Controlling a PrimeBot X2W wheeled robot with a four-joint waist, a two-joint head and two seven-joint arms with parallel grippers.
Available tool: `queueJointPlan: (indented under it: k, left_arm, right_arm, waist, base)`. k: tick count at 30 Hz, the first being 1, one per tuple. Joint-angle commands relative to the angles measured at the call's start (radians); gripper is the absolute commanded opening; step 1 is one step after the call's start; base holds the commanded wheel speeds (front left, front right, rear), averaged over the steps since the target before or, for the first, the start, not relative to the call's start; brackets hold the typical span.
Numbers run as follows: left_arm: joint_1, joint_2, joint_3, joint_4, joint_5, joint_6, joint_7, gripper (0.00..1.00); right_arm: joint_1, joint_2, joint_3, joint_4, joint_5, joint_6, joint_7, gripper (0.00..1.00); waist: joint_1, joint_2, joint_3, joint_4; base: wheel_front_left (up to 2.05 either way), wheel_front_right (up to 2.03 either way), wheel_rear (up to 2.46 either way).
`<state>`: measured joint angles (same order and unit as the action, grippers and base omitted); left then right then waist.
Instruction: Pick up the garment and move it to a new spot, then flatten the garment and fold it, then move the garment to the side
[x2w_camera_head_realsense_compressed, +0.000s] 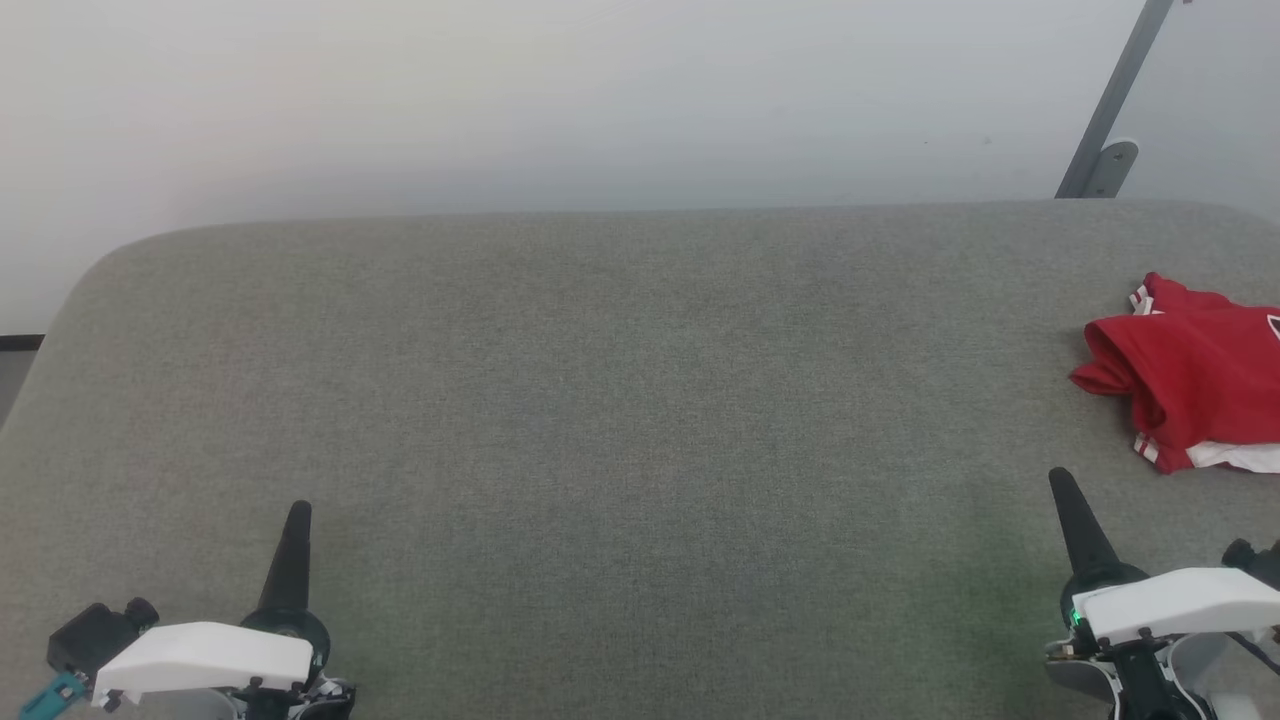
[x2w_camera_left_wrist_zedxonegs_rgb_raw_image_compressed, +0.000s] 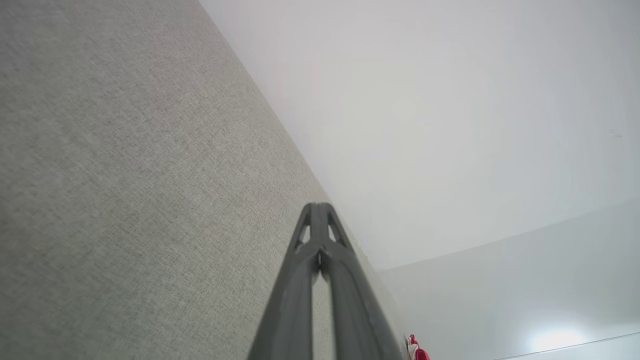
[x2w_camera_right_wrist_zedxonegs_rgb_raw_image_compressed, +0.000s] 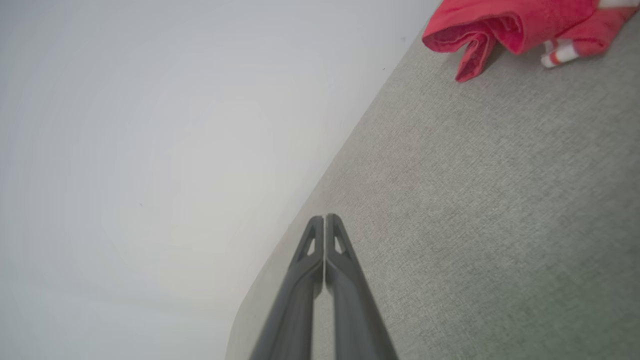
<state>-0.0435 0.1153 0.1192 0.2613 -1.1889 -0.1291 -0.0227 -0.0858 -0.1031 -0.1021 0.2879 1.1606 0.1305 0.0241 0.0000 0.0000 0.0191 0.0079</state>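
Observation:
The garment (x2w_camera_head_realsense_compressed: 1195, 375) is a red shirt with white and striped trim, lying bunched at the far right of the grey fabric table (x2w_camera_head_realsense_compressed: 600, 400); its right part is cut off by the picture's edge. The right wrist view shows the garment (x2w_camera_right_wrist_zedxonegs_rgb_raw_image_compressed: 520, 22) at the top right, and a small corner of the garment (x2w_camera_left_wrist_zedxonegs_rgb_raw_image_compressed: 416, 351) peeks in at the bottom of the left wrist view. My right gripper (x2w_camera_head_realsense_compressed: 1058, 480) is shut and empty, a little nearer than the garment and apart from it. My left gripper (x2w_camera_head_realsense_compressed: 299, 510) is shut and empty at the lower left, far from the garment.
A pale wall (x2w_camera_head_realsense_compressed: 600, 100) rises behind the table's rounded far edge. A grey metal bar with a bracket (x2w_camera_head_realsense_compressed: 1110, 130) leans at the upper right.

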Motion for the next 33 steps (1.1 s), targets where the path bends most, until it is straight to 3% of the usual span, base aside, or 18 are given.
queueJointPlan:
  k: [1,33]
  left_arm:
    - [-0.025,0.001,0.001,-0.012,-0.024,-0.001,0.008,0.0]
    - [-0.051,-0.039,-0.003,-0.016,-0.259,-0.002,0.086,0.0]
  right_arm:
    - [-0.017,-0.002,-0.004,-0.017,0.025,0.0,0.006,0.0]
    - [-0.025,0.031,-0.01,-0.034,0.277,0.0,0.057,0.0]
  waist:
    - [0.0,0.0,0.0,0.0]
    - [0.0,0.0,-0.008,-0.004]
  base:
    - [0.0,0.0,0.0]
    - [0.0,0.0,0.0]
